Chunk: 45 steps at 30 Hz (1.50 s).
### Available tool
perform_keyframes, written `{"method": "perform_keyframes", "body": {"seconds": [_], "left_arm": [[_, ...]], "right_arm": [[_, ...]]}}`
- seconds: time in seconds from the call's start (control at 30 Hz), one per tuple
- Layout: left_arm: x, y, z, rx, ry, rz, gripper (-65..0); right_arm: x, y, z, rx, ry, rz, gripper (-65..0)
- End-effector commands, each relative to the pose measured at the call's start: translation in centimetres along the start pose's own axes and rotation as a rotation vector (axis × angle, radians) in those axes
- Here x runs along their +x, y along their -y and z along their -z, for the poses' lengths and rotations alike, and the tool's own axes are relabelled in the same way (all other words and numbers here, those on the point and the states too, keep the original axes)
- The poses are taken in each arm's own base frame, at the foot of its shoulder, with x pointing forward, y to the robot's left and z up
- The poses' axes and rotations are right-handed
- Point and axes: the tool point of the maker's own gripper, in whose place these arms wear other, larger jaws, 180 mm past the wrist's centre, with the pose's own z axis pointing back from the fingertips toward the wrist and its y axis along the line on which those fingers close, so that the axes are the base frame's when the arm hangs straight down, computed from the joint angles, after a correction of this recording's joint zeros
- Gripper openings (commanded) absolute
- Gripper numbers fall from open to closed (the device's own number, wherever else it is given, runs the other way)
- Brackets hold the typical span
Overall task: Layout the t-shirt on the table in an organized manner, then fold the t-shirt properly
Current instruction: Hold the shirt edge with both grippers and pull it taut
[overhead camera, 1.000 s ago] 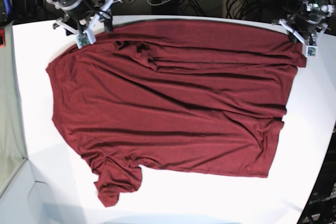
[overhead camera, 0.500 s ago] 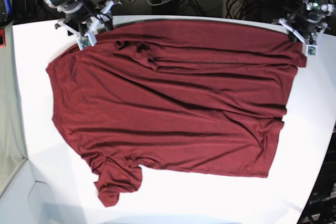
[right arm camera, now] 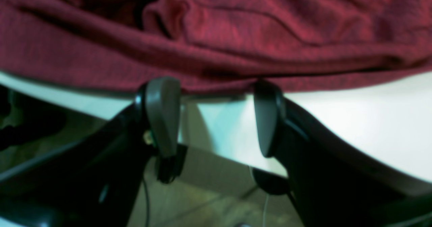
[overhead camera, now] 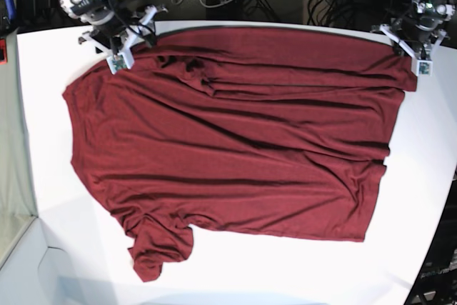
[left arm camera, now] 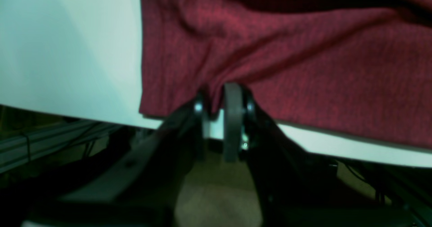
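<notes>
Base view: far left, the right gripper point(overhead camera: 133, 39) stands with jaws wide apart at the hem of the t-shirt point(overhead camera: 235, 133), which lies spread across the table point(overhead camera: 43, 119); far right, the left gripper point(overhead camera: 408, 49) pinches its corner

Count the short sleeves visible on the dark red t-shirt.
1: a bunched sleeve of the dark red knit t-shirt, at the base view's lower left. The other may be folded into the wrinkles up top.

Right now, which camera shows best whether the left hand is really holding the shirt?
The left wrist view: the left hand is shut, pinching the t-shirt at its edge. In the base view that hand is small at the shirt's corner. The right wrist view shows only the other hand.
</notes>
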Motion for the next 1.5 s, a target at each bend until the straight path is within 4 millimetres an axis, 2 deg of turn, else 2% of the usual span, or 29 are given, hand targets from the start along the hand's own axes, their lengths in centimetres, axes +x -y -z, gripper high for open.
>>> {"method": "perform_keyframes", "body": {"seconds": [0.0,0.23,0.3,0.37,0.53,0.57,0.67,0.73,1.0,1.13,1.33,1.47], "left_arm": [[-1.4,-0.3,-0.2,0.014,-0.064,0.019,-57.2],[-1.4,-0.3,-0.2,0.014,-0.064,0.019,-57.2],[-1.5,-0.3,-0.2,0.013,-0.064,0.018,-57.2],[-1.5,-0.3,-0.2,0.013,-0.064,0.018,-57.2],[-1.3,-0.1,-0.2,0.007,-0.057,0.011,-57.2],[-1.3,-0.1,-0.1,0.007,-0.056,0.009,-57.2],[-1.3,0.6,0.0,-0.003,-0.053,-0.006,-57.2],[-0.5,0.7,-0.3,-0.001,-0.03,0.0,-57.2],[4.3,1.6,-2.5,0.02,0.108,0.037,-57.2],[5.9,1.5,-3.5,0.034,0.154,0.053,-57.3],[7.4,1.3,-4.0,0.047,0.194,0.067,-57.3],[6.3,1.3,-3.9,0.048,0.164,0.07,-57.1]], "right_arm": [[0.4,0.1,0.1,0.003,0.01,0.001,-29.6],[0.0,-0.2,0.8,0.02,-0.004,0.01,-30.1],[0.1,-0.2,0.8,0.021,-0.001,0.009,-32.7],[0.1,-0.2,0.8,0.021,-0.001,0.009,-39.2],[0.1,-0.2,0.8,0.021,0.001,0.008,-63.0],[0.1,-0.2,0.8,0.021,-0.002,0.008,-65.0],[0.0,0.0,0.8,0.016,-0.003,0.01,-65.0],[0.2,0.1,0.7,0.012,0.002,0.008,-65.0],[2.9,1.0,-1.0,-0.034,0.077,-0.031,-65.0],[4.0,1.3,-1.9,-0.056,0.111,-0.051,-65.0],[4.7,1.4,-2.2,-0.065,0.127,-0.059,-65.0],[4.6,1.4,-2.2,-0.063,0.125,-0.059,-65.0]]}}
